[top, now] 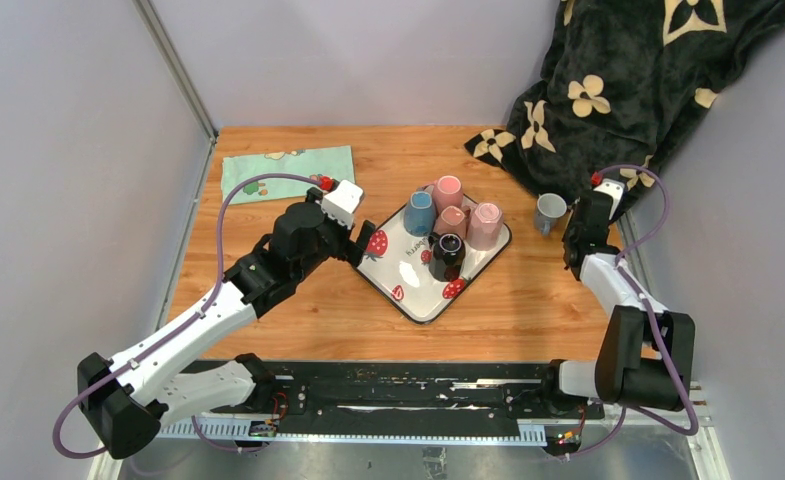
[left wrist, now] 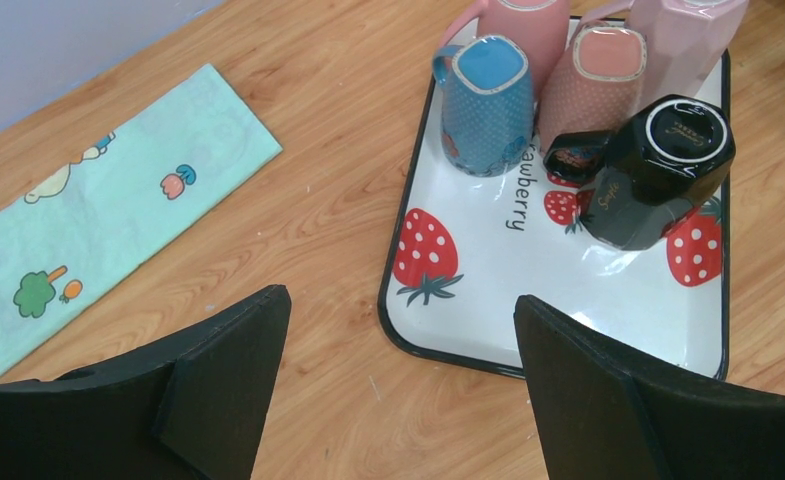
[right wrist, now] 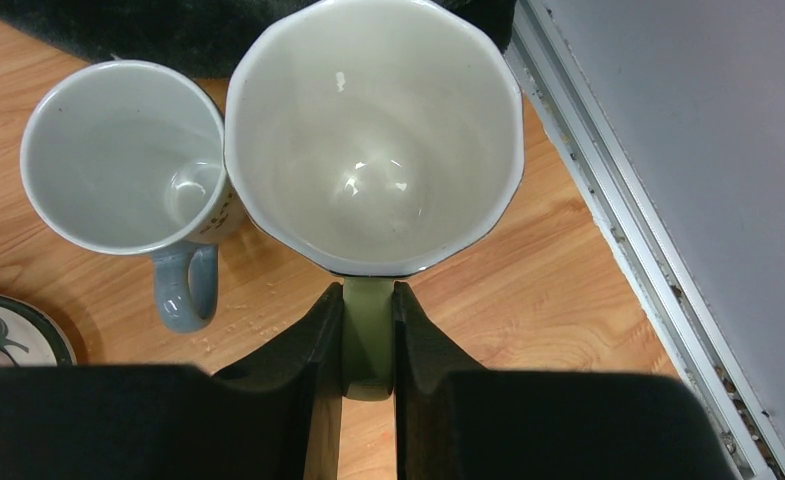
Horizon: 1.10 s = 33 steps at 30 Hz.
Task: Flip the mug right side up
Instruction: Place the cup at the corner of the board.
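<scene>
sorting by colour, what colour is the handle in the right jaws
Olive green handle, clearest in the right wrist view.

L gripper [left wrist: 398, 303] spread, inverted mugs [left wrist: 483, 100] on tray [left wrist: 488, 340], cloth [left wrist: 108, 200] at left

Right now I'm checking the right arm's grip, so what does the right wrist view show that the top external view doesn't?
Only the right wrist view: the right end effector shut on the green handle of an upright white-lined mug, mouth up.
Only the top external view: the left end effector, open near the left edge of the strawberry tray, the five mugs on it, and the green cloth.
Both: the upright grey mug, the wooden table, the dark blanket, and the tray, though the wrist view catches only a corner.
</scene>
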### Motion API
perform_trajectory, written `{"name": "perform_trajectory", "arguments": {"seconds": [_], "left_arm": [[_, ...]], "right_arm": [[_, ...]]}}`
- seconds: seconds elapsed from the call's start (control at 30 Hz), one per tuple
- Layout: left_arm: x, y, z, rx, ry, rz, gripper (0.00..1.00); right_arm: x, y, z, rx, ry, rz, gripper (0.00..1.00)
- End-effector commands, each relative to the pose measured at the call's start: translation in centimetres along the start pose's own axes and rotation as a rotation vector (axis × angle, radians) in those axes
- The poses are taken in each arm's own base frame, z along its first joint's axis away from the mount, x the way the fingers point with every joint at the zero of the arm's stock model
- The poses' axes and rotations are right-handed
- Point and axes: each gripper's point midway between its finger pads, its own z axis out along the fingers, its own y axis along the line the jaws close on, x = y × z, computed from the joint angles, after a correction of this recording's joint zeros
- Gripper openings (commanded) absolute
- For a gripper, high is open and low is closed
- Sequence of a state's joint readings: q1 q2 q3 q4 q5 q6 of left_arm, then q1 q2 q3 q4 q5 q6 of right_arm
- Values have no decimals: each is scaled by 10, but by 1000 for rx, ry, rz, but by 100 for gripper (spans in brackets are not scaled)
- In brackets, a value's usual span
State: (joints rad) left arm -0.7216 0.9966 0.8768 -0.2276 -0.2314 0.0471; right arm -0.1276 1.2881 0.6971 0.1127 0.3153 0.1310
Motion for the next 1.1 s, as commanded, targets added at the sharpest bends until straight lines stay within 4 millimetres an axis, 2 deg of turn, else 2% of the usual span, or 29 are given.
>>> {"name": "perform_trajectory", "arguments": {"seconds": [0.0,0.57,1.07], "left_arm": [[-4,-2,0,18,-16,-16,91],[-8,-3,-3,31,-33,-27,91],[-9,0,-5,25,-41,-30,91]], "right_arm": [[-29,-6,4,19,-93,33,0],[-2,-2,20,20,19,68,7],[3,6,26,-25,62,66,23]]}}
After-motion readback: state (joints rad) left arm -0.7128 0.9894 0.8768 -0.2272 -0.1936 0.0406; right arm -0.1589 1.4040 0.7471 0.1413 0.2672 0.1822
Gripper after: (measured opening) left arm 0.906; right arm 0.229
